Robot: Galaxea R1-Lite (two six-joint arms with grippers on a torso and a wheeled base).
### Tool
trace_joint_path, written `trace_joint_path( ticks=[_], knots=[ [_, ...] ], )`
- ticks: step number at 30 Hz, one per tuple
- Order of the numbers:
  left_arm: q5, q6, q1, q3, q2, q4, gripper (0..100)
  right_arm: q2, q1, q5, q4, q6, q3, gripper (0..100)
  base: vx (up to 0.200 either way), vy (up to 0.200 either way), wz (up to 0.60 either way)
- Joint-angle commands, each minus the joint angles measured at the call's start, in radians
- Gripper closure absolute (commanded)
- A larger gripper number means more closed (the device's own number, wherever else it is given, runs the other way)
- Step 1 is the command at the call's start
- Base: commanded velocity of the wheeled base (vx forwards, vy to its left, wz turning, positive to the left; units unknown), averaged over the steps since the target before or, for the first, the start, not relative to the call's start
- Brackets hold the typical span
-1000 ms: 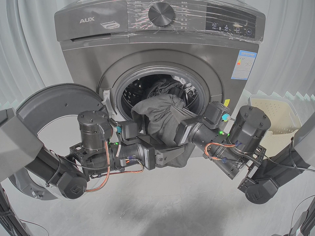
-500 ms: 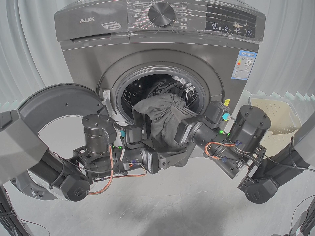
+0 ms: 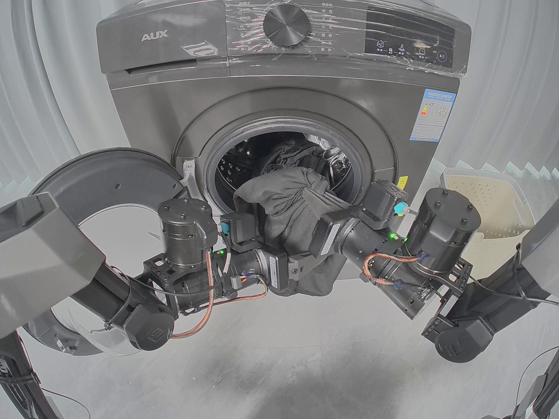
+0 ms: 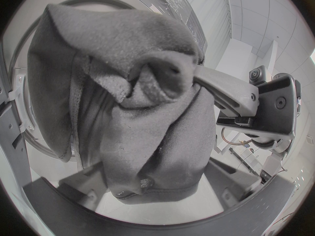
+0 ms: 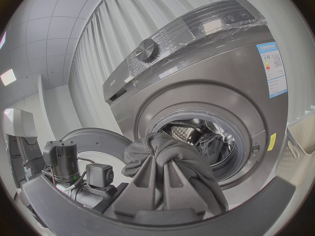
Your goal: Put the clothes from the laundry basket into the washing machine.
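Since a second ago the left hand (image 3: pixel 308 262) has slid right, around the hanging part of the dark grey fleece garment (image 3: pixel 284 205). In the head view the right hand (image 3: pixel 311 199) holds that garment at the mouth of the grey front-loading washing machine (image 3: pixel 262 103), whose round door (image 3: pixel 105 181) stands open. A cream perforated laundry basket (image 3: pixel 495 205) sits to the right. In the left wrist view the left fingers (image 4: pixel 82 185) are spread apart, with cloth hanging between them. In the right wrist view the right fingers (image 5: pixel 178 181) are clamped on the garment, and another dark cloth (image 5: pixel 208 146) lies in the drum.
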Motion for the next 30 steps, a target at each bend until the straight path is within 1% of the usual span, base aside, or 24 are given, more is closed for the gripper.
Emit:
trace_joint_path(
  ticks=[1, 9, 17, 18, 19, 20, 24, 26, 30],
  knots=[
    [0.004, -0.001, -0.001, -0.004, 0.009, 0.000, 100, 0.000, 0.000, -0.001, -0.001, 0.001, 0.000, 100, 0.000, 0.000, 0.00],
    [0.010, 0.002, -0.006, 0.018, -0.028, -0.012, 100, 0.001, -0.001, 0.002, 0.001, -0.001, 0.000, 100, 0.000, 0.000, 0.00],
    [0.011, 0.004, -0.053, 0.093, -0.131, -0.020, 100, 0.046, -0.001, 0.008, -0.011, -0.002, 0.017, 100, 0.000, 0.000, 0.00],
    [0.011, 0.004, -0.053, 0.093, -0.131, -0.020, 100, 0.046, -0.001, 0.008, -0.011, -0.002, 0.017, 0, 0.000, 0.000, 0.00],
    [0.011, 0.004, -0.055, 0.102, -0.143, -0.020, 100, 0.061, -0.004, 0.028, -0.047, -0.006, 0.019, 0, 0.000, 0.000, 0.00],
    [0.011, 0.006, -0.049, 0.099, -0.143, -0.020, 100, 0.061, -0.011, 0.043, -0.050, -0.004, 0.020, 0, 0.000, 0.000, 0.00],
    [0.011, 0.004, -0.035, 0.085, -0.140, -0.022, 100, 0.058, -0.035, 0.043, -0.040, -0.002, 0.042, 0, 0.000, 0.000, 0.00],
    [0.011, 0.004, -0.016, 0.077, -0.140, -0.022, 100, 0.053, -0.050, 0.043, -0.039, -0.004, 0.056, 0, 0.000, 0.000, 0.00],
    [0.013, 0.004, -0.007, 0.064, -0.132, -0.022, 100, 0.050, -0.073, 0.041, -0.037, -0.004, 0.060, 0, 0.000, 0.000, 0.00]
  ],
)
